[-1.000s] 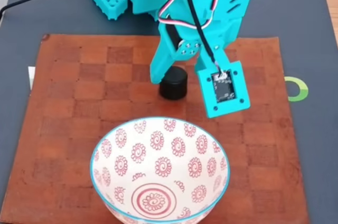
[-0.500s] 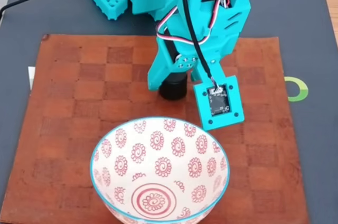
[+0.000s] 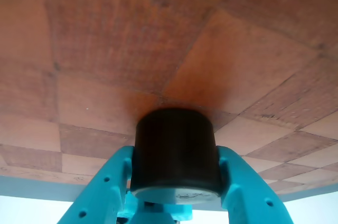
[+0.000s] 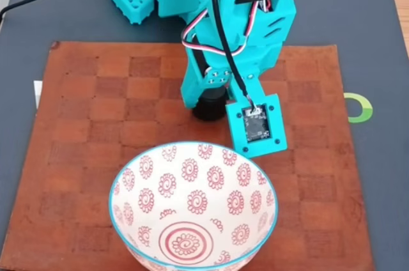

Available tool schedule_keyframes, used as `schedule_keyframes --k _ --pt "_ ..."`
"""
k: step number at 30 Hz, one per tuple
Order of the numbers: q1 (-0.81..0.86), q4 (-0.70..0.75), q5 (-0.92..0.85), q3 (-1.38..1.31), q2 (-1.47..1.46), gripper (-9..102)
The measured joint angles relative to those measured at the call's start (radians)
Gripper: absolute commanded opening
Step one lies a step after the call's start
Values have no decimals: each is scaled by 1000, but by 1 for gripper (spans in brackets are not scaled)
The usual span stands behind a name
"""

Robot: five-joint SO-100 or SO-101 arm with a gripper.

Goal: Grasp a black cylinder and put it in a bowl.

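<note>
Black cylinder (image 3: 175, 152) btwn tool (image 3: 177, 182) fingers, on checkered mat (image 3: 158, 39).

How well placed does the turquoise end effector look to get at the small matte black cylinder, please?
Probably yes: the turquoise end effector already has its fingers on either side of the small matte black cylinder, with nothing between them on the brown checkered mat.

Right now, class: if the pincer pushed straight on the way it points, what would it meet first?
The black cylinder already sits between its fingers, so that comes first. Beyond it lies the brown checkered mat. The pincer seems to point down at it, though depth is unclear.
</note>
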Motion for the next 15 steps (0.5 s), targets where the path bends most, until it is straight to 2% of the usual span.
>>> schedule_keyframes --k 11,15 --pt "-2 2 0 0 0 16" --pt "-2 34 0 0 0 13"
